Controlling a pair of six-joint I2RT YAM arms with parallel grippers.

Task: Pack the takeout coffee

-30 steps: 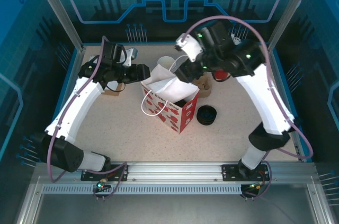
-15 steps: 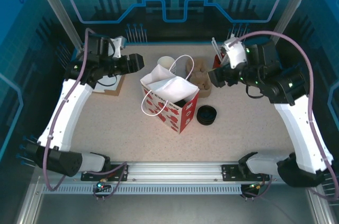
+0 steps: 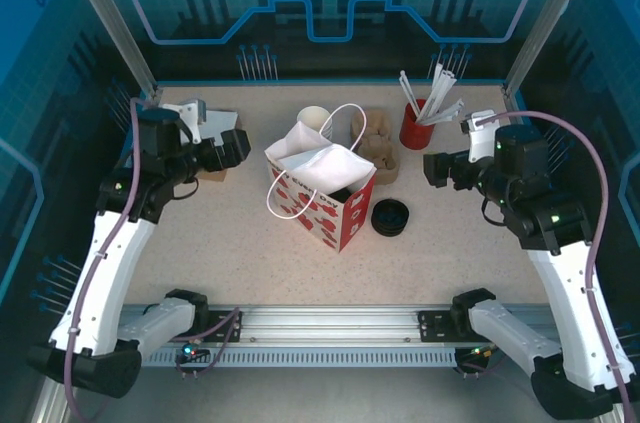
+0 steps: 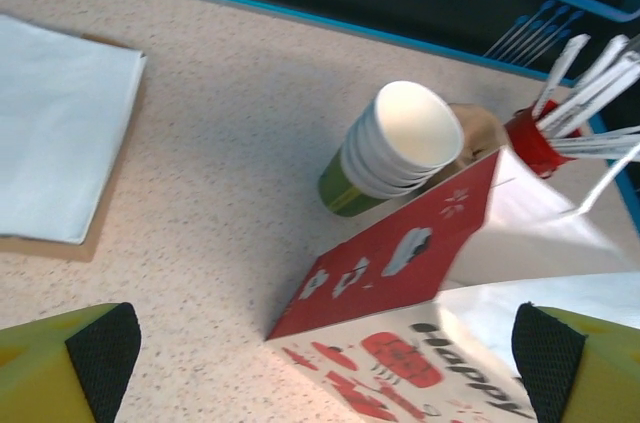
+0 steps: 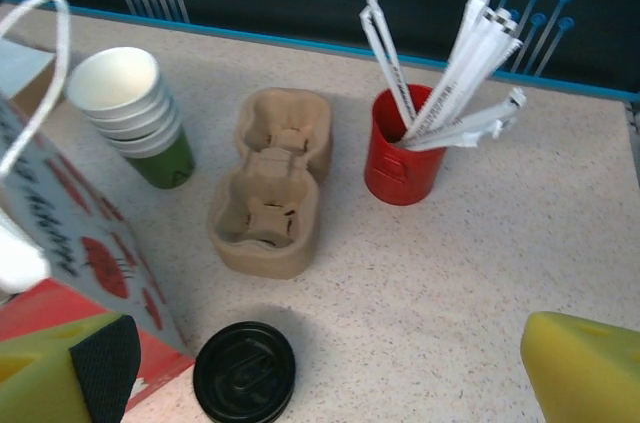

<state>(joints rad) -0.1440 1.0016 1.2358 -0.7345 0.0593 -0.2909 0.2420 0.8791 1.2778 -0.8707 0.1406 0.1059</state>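
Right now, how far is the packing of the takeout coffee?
Done, it seems: a dark shape inside the paper bag may be the coffee's lid, though I cannot confirm it. In hand: nothing; left gripper and right gripper are open, empty, away from the bag. Left: probably only a check inside.

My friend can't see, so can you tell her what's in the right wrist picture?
A cardboard cup carrier lies on the table between a stack of paper cups and a red tin of wrapped straws. Black lids sit nearer, beside a red-and-white bag.
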